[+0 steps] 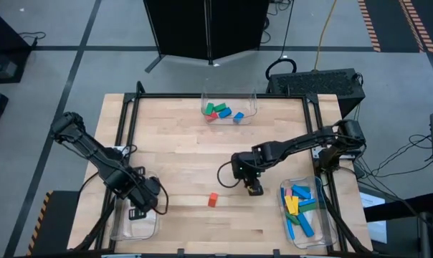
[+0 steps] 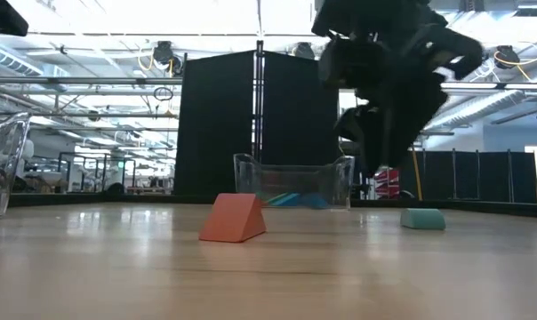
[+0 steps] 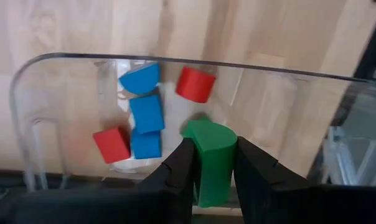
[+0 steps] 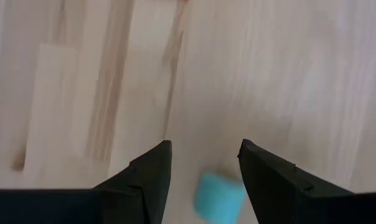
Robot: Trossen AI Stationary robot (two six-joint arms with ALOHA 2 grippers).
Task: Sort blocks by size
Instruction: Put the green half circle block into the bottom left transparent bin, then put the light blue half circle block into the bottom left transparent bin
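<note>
Two loose blocks remain on the table; the cyan block [image 4: 218, 196] lies directly beneath the right gripper [image 4: 203, 163], between its spread, empty fingers. The left gripper [image 3: 210, 163] clasps a green block [image 3: 211, 155] over its bin [image 3: 57, 62].

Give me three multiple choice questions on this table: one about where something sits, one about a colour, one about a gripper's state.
1. Where is the orange wedge?
A in the far bin; B on the bare table; C in the near right bin.
2. What colour is the block held by the left gripper?
A green; B yellow; C pink.
3. How do the right gripper's jaws stand?
A shut on a red bar; B shut on nothing; C open over the cyan block.

Answers:
B, the wedge lies alone on the wood.
A, a green piece sits between the left jaws above a bin.
C, the jaws are spread, with the cyan block on the table between them.
</note>
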